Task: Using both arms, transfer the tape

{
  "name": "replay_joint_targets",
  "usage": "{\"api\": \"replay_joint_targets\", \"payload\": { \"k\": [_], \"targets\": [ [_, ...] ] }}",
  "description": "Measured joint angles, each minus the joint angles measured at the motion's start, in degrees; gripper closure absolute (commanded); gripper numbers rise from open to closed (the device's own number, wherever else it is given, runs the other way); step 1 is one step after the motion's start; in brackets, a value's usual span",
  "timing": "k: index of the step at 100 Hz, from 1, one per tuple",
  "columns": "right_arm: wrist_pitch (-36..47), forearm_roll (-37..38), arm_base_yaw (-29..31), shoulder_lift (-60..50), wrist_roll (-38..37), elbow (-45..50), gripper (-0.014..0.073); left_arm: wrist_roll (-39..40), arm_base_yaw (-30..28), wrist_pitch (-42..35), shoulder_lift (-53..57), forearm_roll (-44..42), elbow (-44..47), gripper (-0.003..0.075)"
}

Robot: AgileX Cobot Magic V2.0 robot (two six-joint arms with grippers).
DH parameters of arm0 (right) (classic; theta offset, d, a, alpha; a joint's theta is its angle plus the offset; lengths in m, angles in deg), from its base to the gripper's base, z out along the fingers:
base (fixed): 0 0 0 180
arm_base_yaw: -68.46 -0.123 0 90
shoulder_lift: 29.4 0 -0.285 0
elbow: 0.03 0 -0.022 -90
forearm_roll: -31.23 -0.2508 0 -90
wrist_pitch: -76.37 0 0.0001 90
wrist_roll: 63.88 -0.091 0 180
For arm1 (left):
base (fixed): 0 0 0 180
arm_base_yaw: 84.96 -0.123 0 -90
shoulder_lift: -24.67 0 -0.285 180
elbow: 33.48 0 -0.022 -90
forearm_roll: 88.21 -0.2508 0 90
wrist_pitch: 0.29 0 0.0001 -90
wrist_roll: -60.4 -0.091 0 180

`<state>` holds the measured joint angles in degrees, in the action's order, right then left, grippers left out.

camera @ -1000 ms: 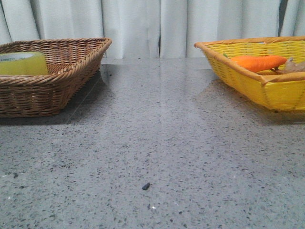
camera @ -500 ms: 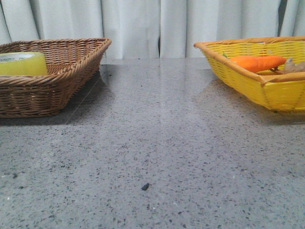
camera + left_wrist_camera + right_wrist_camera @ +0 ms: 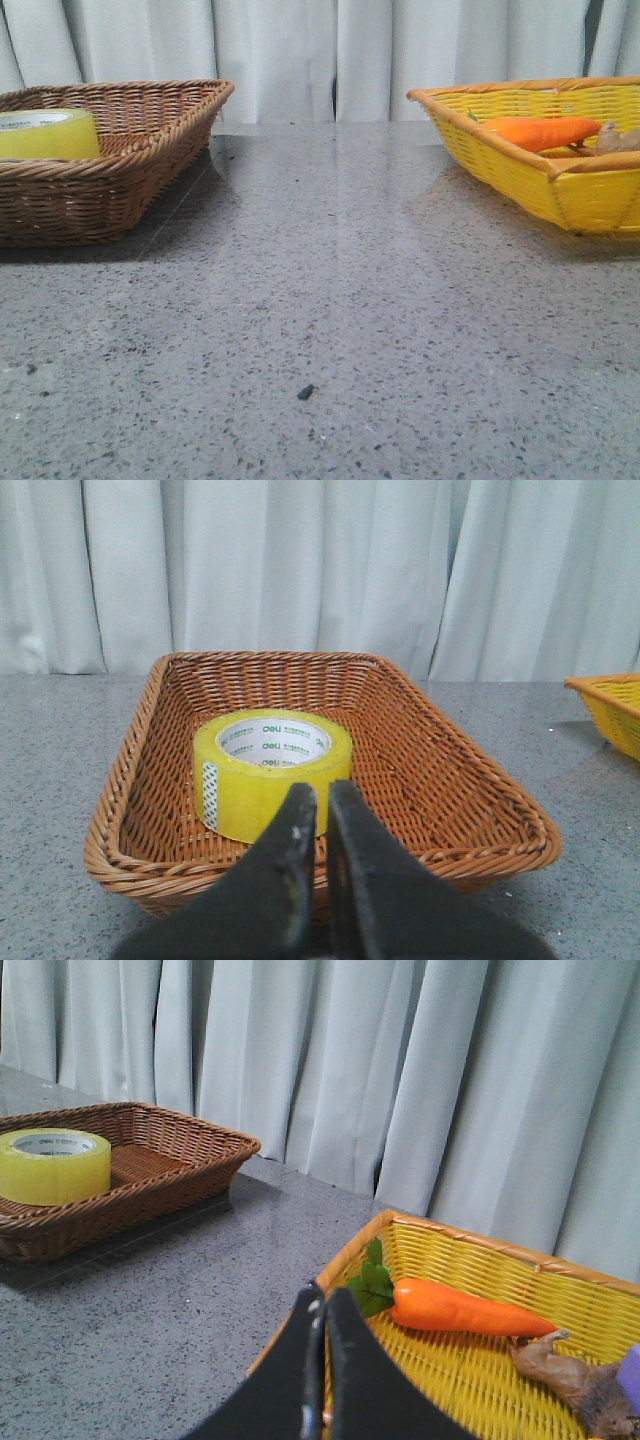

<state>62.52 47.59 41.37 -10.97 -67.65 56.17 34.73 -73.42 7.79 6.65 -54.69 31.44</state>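
Note:
The tape [image 3: 45, 135] is a wide yellow roll lying flat in the brown wicker basket [image 3: 130, 150] at the far left of the table. In the left wrist view the tape [image 3: 272, 775] shows its white core with green print and a checkered strip on its side. My left gripper [image 3: 322, 792] is shut and empty, just short of the basket's near rim [image 3: 450, 855], pointing at the roll. My right gripper [image 3: 322, 1295] is shut and empty, over the near edge of the yellow basket [image 3: 470, 1360]. The tape [image 3: 52, 1165] is far from it. Neither arm shows in the front view.
The yellow basket [image 3: 590, 195] at the far right holds an orange carrot [image 3: 540, 131] with green leaves and a brown object [image 3: 580, 1380]. A small dark speck [image 3: 305, 391] lies on the grey stone table between the baskets. White curtains hang behind.

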Motion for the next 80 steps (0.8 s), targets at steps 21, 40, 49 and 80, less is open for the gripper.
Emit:
{"api": "replay_joint_targets", "payload": {
  "k": [21,40,49,80],
  "targets": [
    [0.0,0.1,0.0,0.0,0.0,0.0,0.066,0.0,0.0,-0.1,0.0,0.4,0.6,0.0741],
    [0.0,0.1,0.0,0.0,0.0,0.0,0.066,0.0,0.0,-0.1,0.0,0.4,1.0,0.0741],
    [0.0,0.1,0.0,0.0,0.0,0.0,0.066,0.0,0.0,-0.8,0.7,0.4,2.5,0.0741],
    [0.0,0.1,0.0,0.0,0.0,0.0,0.066,1.2,0.0,-3.6,7.8,-12.4,12.5,0.0741]
  ]
}}
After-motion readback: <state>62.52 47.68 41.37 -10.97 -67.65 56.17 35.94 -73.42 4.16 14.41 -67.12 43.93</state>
